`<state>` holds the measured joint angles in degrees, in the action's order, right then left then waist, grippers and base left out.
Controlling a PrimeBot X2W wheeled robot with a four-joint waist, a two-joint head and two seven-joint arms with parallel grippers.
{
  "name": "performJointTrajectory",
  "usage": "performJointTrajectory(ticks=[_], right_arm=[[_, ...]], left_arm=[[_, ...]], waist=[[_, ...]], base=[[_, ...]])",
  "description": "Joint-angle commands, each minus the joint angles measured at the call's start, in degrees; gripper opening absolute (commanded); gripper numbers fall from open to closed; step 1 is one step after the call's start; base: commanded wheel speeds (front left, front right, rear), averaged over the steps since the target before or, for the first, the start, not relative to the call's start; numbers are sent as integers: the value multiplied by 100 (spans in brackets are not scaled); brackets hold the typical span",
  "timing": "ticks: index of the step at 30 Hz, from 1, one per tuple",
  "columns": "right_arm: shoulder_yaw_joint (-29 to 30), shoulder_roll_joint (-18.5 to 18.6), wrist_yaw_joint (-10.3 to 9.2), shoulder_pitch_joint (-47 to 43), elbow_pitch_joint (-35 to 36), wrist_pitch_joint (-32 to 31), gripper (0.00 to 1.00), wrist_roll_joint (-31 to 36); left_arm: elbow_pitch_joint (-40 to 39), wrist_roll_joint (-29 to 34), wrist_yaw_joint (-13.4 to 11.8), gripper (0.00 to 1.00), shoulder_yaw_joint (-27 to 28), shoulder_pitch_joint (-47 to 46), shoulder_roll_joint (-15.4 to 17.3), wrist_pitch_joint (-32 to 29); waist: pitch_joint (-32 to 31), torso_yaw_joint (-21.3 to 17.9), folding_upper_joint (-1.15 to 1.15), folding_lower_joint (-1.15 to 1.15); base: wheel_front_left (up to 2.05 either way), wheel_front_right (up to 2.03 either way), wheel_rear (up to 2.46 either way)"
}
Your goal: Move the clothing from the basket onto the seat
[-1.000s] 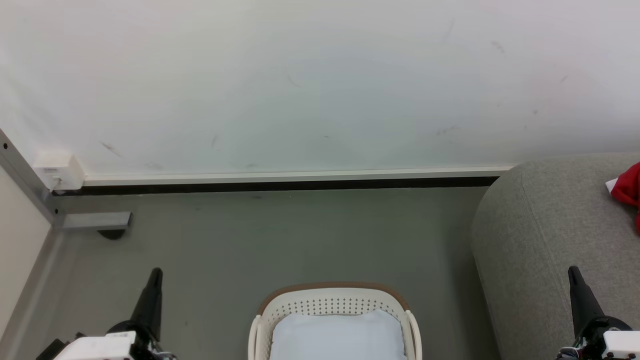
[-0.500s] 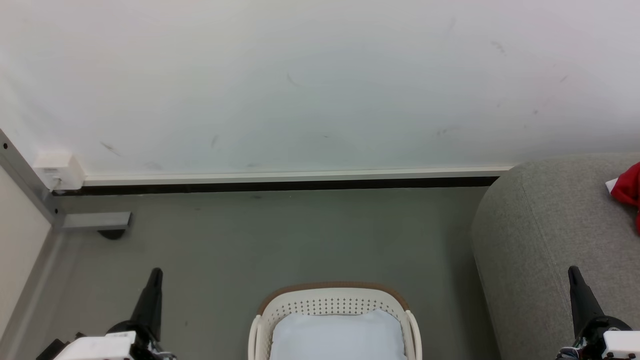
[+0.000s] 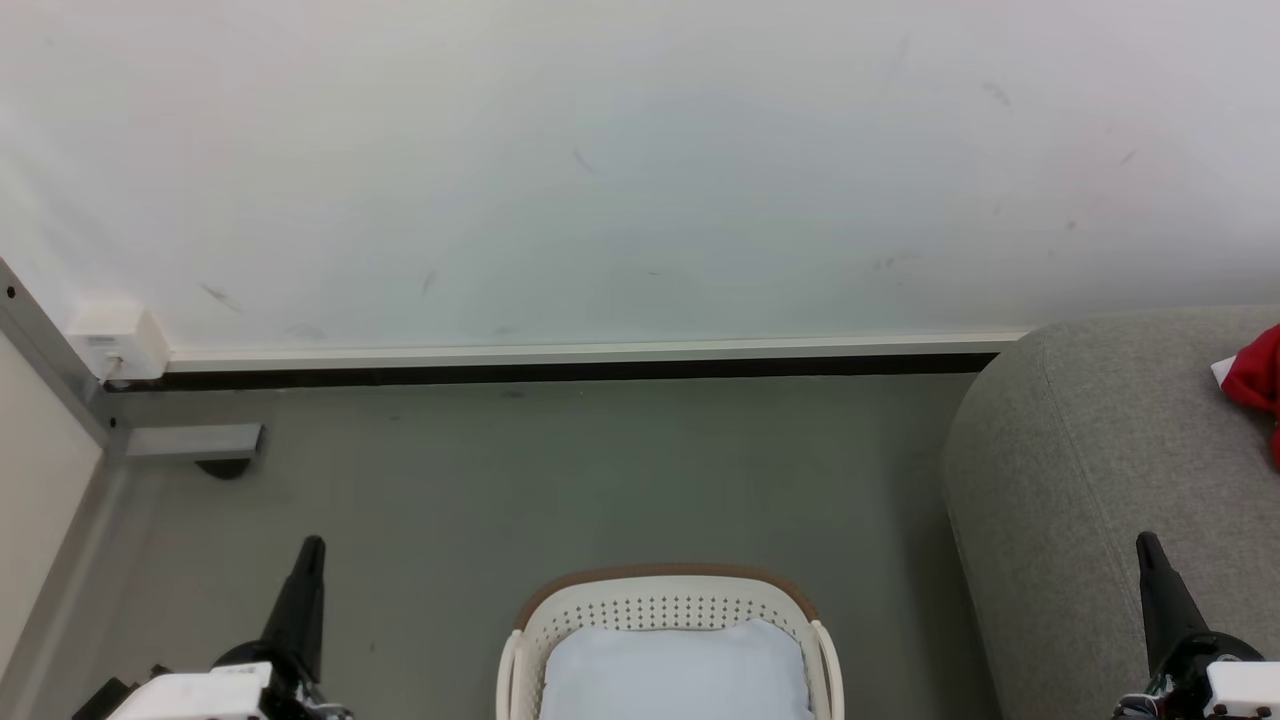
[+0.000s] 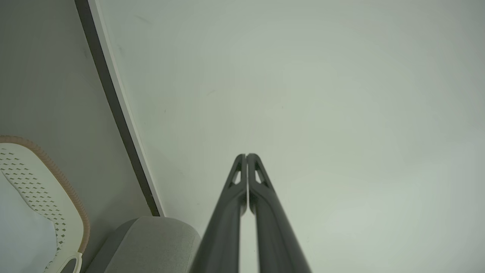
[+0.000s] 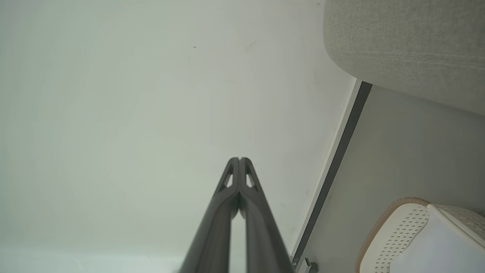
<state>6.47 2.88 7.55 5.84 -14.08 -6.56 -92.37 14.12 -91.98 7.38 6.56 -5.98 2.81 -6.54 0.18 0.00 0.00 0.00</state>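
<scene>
With my left claw (image 3: 312,545) and right claw (image 3: 1146,540) both pinched shut and empty, I am checking the basket (image 3: 665,581) lying between them, showing pale lining (image 3: 675,670), against the red clothing (image 3: 1258,375) resting on the seat (image 3: 1100,450) beyond my right claw, before judging the job done.
</scene>
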Motion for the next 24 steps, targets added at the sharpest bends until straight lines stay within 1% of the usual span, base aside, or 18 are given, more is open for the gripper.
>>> performJointTrajectory(ticks=[1,24], right_arm=[[20,-2,-12,69,26,-16,0,-9],[20,-2,-12,69,26,-16,0,-10]], left_arm=[[-23,-79,28,0,12,-45,10,-20],[-23,-79,28,0,11,-45,10,-20]], waist=[[0,0,0,0],[0,0,0,0]], base=[[0,0,0],[0,0,0]])
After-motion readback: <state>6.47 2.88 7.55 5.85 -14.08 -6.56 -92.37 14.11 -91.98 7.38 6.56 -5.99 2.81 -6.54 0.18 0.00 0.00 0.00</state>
